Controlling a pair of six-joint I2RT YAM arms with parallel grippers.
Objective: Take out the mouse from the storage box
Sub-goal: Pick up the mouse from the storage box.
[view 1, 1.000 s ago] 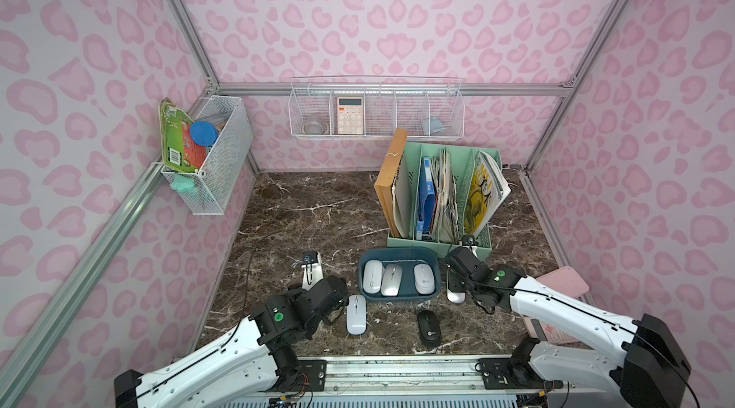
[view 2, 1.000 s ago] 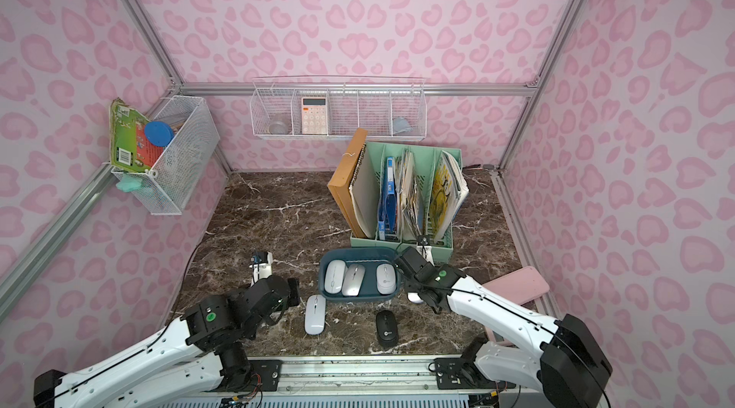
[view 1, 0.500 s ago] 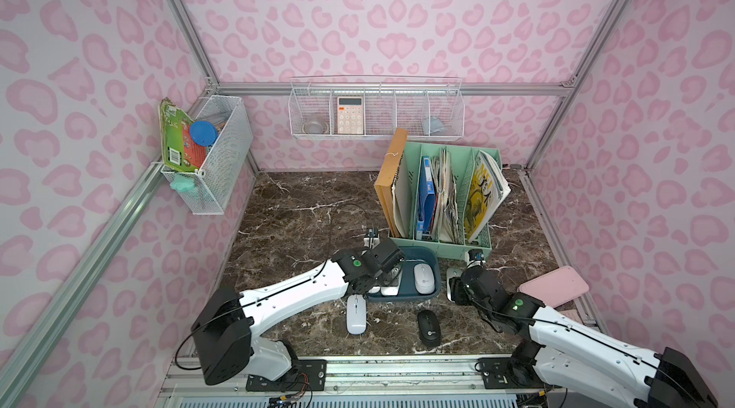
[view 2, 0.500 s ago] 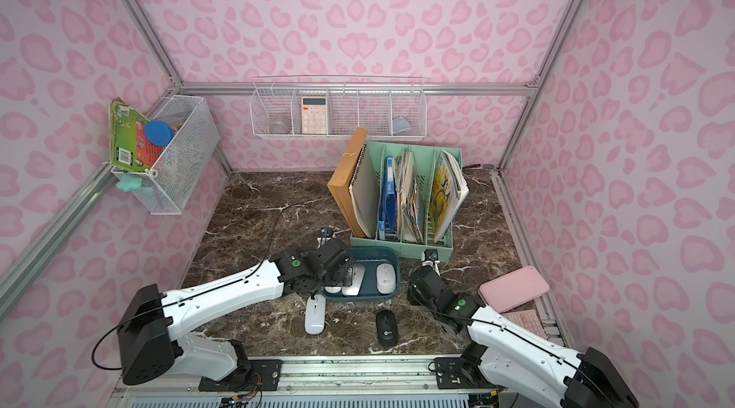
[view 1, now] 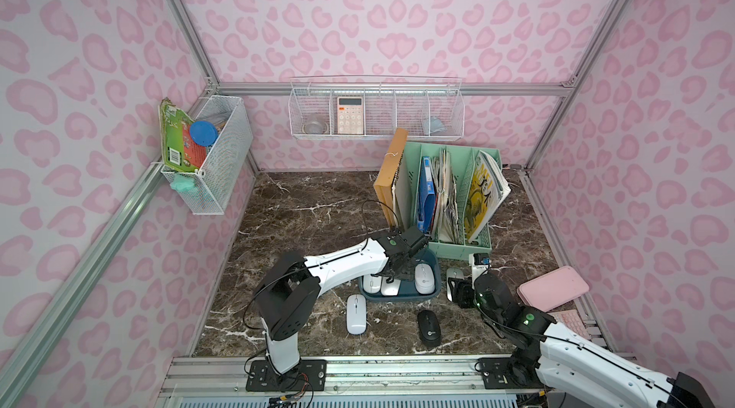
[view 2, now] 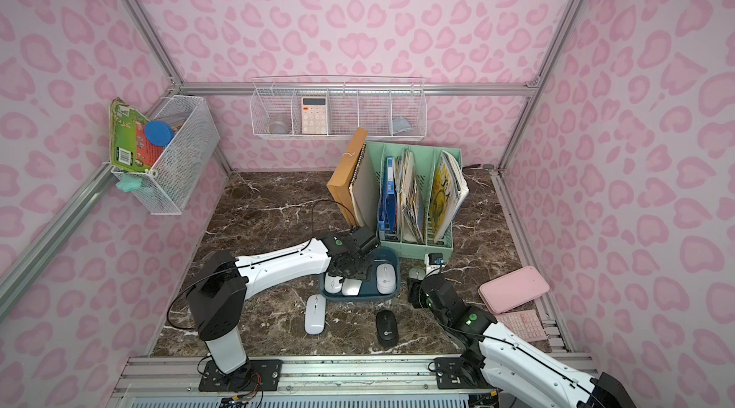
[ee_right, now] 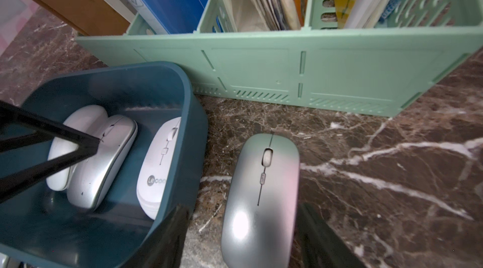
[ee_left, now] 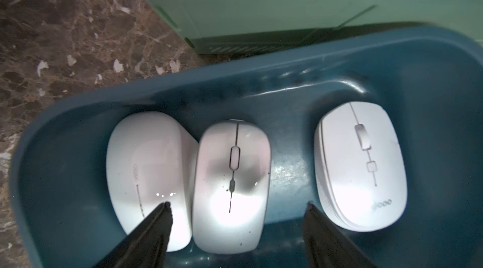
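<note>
The dark teal storage box (view 1: pixel 401 299) (ee_left: pixel 78 112) holds three pale mice side by side. My left gripper (ee_left: pixel 238 204) (view 1: pixel 397 271) is down inside it and open. Its fingers straddle the middle mouse (ee_left: pixel 231 185): one is over the left mouse (ee_left: pixel 146 164), the other in the gap before the right mouse (ee_left: pixel 360 164). Just right of the box, my right gripper (ee_right: pixel 240 208) (view 1: pixel 455 286) is open around a silver mouse (ee_right: pixel 261 188) lying on the marble table.
The mint-green file organiser (view 1: pixel 457 245) stands directly behind the box. A white mouse (view 1: pixel 356 319) and a black mouse (view 1: pixel 428 328) lie in front of it. A pink case (view 1: pixel 553 288) and a pink keypad (view 1: pixel 568 320) are at the right edge. White wire baskets (view 1: pixel 376 107) hang on the walls.
My left arm swung from the front left across to the box and lowered its fingers around the middle mouse, jaws narrowing. The right wrist turned almost in place; its jaws widened a little beside the silver mouse.
</note>
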